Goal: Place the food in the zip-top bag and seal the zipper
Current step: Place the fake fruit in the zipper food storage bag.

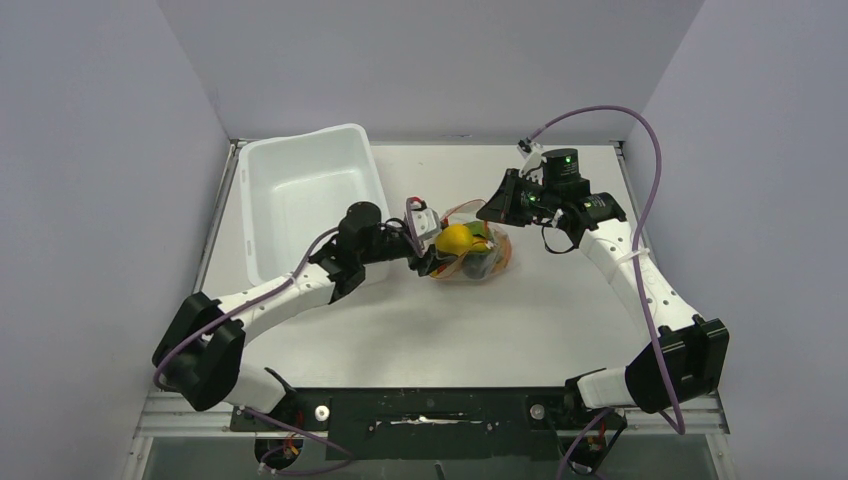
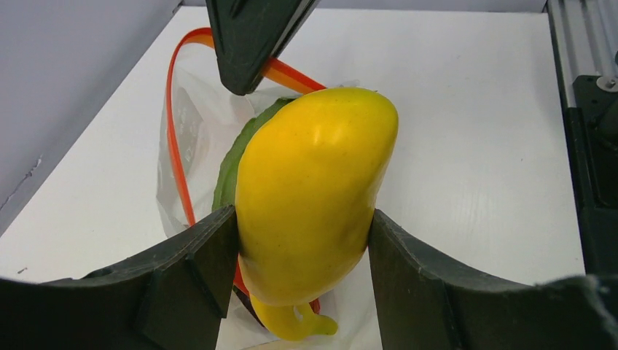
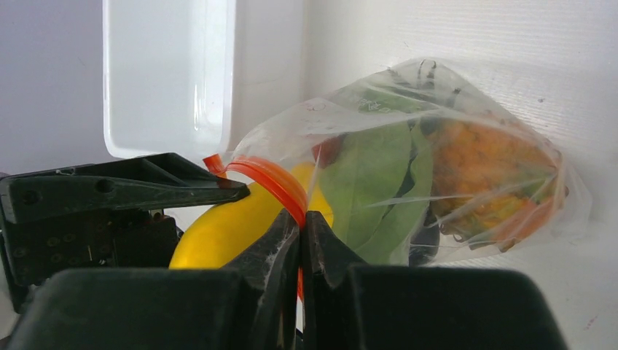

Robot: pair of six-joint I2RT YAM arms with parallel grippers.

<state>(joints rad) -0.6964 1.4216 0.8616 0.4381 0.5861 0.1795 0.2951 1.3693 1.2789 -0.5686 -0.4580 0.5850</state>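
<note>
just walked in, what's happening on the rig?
The left gripper holds a yellow toy fruit at the mouth of the zip-top bag. The right gripper is pinched shut on the red zipper strip, holding the mouth open. Already inside: green leaves and an orange pineapple piece. The bag isn't sealed yet.

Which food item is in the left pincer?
The yellow toy fruit, clamped in the left pincer at the mouth of the zip-top bag. The green leaves and orange pineapple lie inside the bag, ungripped.
</note>
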